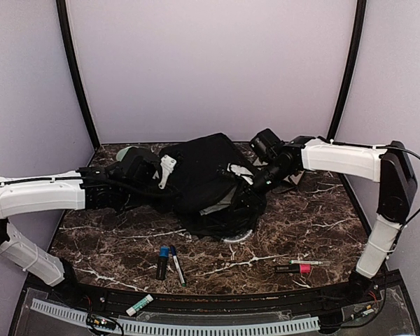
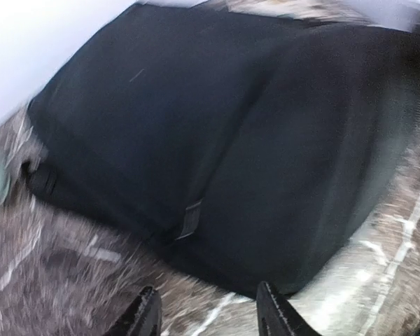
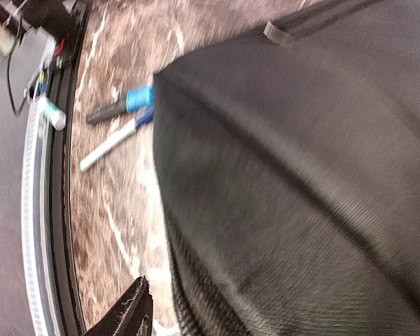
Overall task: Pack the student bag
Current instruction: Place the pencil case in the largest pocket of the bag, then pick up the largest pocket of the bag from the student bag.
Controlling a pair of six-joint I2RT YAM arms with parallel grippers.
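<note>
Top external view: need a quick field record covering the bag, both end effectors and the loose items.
bag: black backpack, lying rear-centre on the table
left end effector: open, nothing between its fingers, at the backpack's edge
right end effector: against the backpack's right side; grip cannot be told
loose, in front of the backpack: blue-capped marker, pen, pink marker
past the table's near edge: green-capped stick
packing: these four items are still outside the backpack
</note>
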